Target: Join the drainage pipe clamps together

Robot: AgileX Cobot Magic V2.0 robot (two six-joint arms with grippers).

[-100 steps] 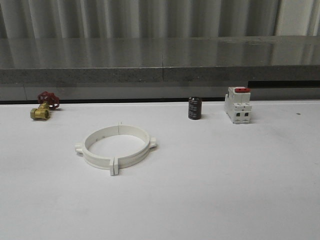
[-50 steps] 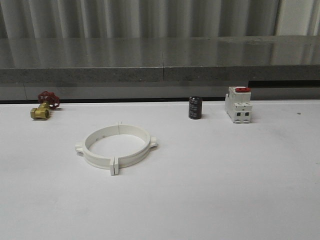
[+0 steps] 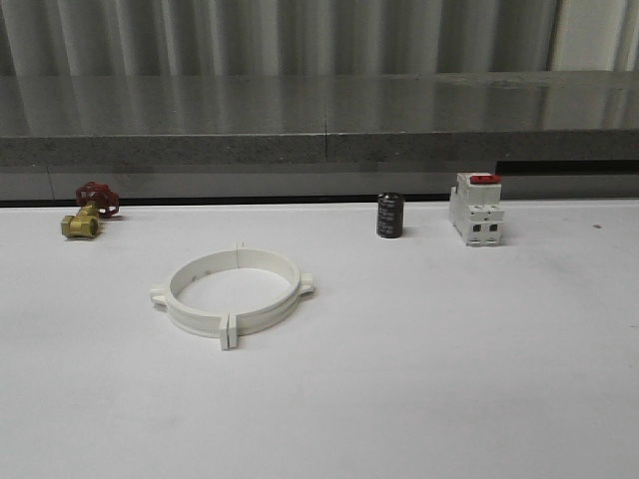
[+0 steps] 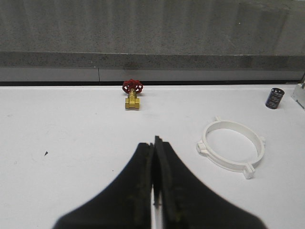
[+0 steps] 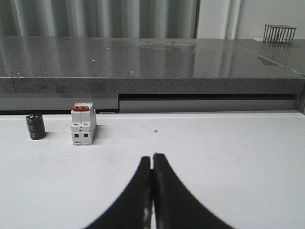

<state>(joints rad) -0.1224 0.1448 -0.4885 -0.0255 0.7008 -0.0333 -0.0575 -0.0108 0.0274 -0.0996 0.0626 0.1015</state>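
— So, how do the grippers stand?

— Both pressed closed with nothing between the fingers. The left gripper (image 4: 155, 143) has its two dark fingers meeting tip to tip above bare white table (image 4: 62, 138). The right gripper (image 5: 152, 160) is the same, fingers together over bare tabletop, touching no object.

— And the drainage pipe clamps?

— The drainage pipe clamps (image 3: 232, 291) lie flat on the table, left of centre in the front view. The two white half-bands sit end to end as one closed ring, with small tabs sticking out at the near seam, the far seam and both sides. Whether the tabs are actually fastened I cannot tell. In the left wrist view the ring (image 4: 231, 148) lies ahead of the closed fingers and off to one side, well apart from them.

— What else is on the table?

— A brass valve (image 3: 86, 214) with a red handwheel stands near the far edge on the left. A small dark cylinder (image 3: 389, 216) stands upright near the far edge right of centre, and just beside it, to the right, a white breaker (image 3: 476, 209) with a red switch on top. Behind the table runs a grey stone ledge (image 3: 319, 120).
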